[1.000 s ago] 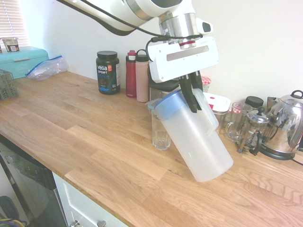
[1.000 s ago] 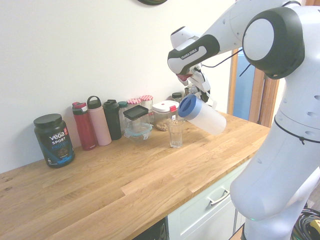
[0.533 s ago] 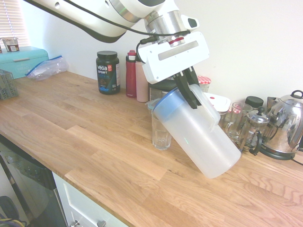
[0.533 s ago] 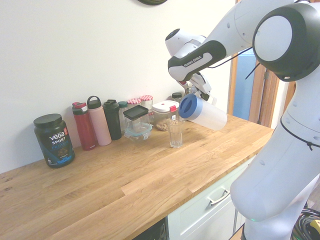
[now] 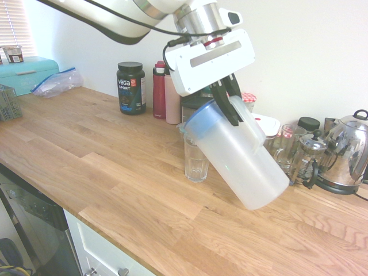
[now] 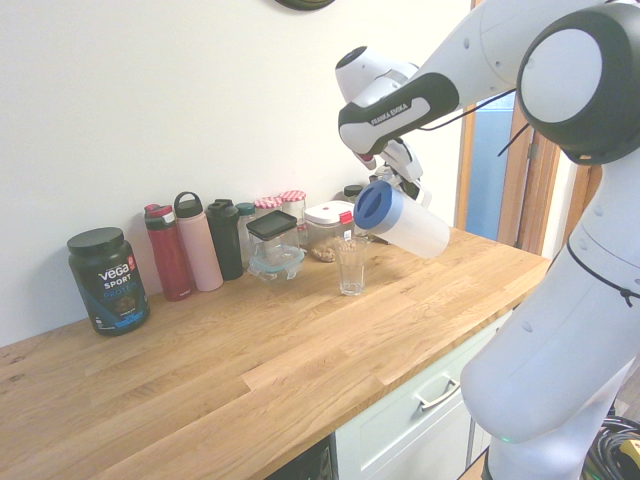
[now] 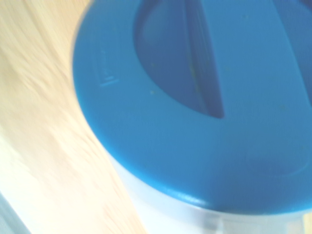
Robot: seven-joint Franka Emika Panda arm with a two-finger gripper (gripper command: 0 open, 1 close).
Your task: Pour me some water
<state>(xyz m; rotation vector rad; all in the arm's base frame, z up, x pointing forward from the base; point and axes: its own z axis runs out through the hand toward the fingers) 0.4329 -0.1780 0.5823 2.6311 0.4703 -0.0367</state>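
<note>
A tall frosted white jug with a blue lid hangs tilted above the wooden counter. Its lid end leans toward a clear drinking glass. My gripper is shut on the jug's side handle, from above. From the other side, the jug leans over the glass, and the gripper sits above it. The blue lid fills the wrist view. The water is hidden inside the frosted jug, and no stream shows.
Along the wall stand a black Vega tub, a red bottle, a pink bottle, lidded containers, a glass mug, a French press and a steel kettle. A teal box sits far left.
The arm has raised the jug a little, tipped it further over and brought its lid end closer above the glass. The grip on the handle is unchanged.
</note>
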